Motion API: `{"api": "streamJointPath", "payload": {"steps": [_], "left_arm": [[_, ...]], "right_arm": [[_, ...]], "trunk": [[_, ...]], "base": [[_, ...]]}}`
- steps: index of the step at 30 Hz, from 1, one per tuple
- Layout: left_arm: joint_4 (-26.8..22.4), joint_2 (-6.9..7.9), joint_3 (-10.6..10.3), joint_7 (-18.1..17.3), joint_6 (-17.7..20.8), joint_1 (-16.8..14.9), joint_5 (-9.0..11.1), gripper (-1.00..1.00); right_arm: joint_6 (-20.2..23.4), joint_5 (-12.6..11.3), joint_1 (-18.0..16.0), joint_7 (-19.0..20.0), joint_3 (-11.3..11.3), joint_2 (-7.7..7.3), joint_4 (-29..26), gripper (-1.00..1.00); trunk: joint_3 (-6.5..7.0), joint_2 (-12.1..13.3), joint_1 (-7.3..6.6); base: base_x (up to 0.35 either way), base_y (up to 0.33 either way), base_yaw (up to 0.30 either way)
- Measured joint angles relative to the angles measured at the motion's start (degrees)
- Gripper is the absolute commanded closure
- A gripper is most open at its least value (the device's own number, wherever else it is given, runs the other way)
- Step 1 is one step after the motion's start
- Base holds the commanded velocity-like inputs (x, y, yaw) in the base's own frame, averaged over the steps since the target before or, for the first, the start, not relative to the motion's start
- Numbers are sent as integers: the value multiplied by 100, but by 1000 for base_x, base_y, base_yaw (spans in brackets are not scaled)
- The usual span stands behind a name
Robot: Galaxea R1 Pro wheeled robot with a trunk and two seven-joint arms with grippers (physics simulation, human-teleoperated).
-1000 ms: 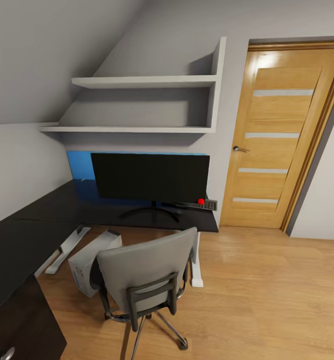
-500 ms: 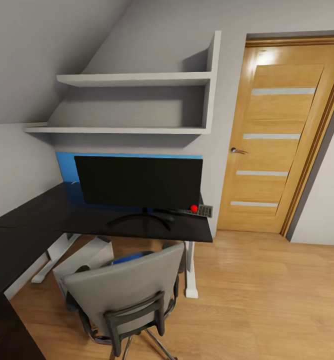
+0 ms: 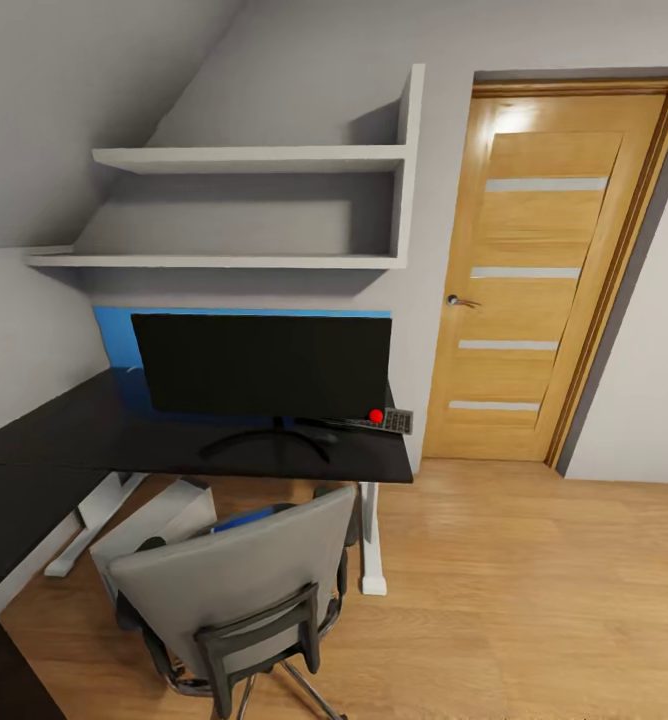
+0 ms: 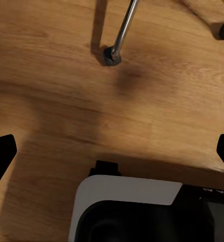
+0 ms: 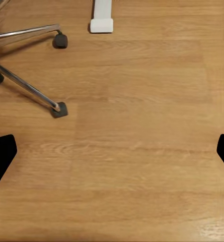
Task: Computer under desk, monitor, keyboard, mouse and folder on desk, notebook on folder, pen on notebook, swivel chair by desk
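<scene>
Facing the swivel chair from behind its backrest, I see only a blue sliver of folder on the seat beyond; the rest is hidden. Both arms hang low over the floor, left pincer and right pincer spread wide, empty.

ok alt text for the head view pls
A grey swivel chair stands in front of a black desk that holds a wide black monitor, with a keyboard end showing behind it. A pale computer sits under the desk; a wooden door is to the right.
</scene>
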Motion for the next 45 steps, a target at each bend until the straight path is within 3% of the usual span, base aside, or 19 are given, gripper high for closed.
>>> {"api": "streamJointPath", "payload": {"steps": [7, 29, 45], "left_arm": [[-1, -6, -4, 0, 9, 0, -1, -100], [5, -17, -16, -7, 21, 0, -11, -100], [8, -26, -20, -8, 38, 0, -14, -100]], "right_arm": [[0, -2, 1, -11, -2, -5, -5, -100], [0, 1, 2, -11, -2, -7, 2, -100], [0, 0, 2, -11, -3, -7, 2, -100]], "trunk": [[0, 0, 0], [0, 0, 0], [0, -1, -2]], "base": [[0, 0, -116], [5, -7, -286], [215, -188, -294]]}}
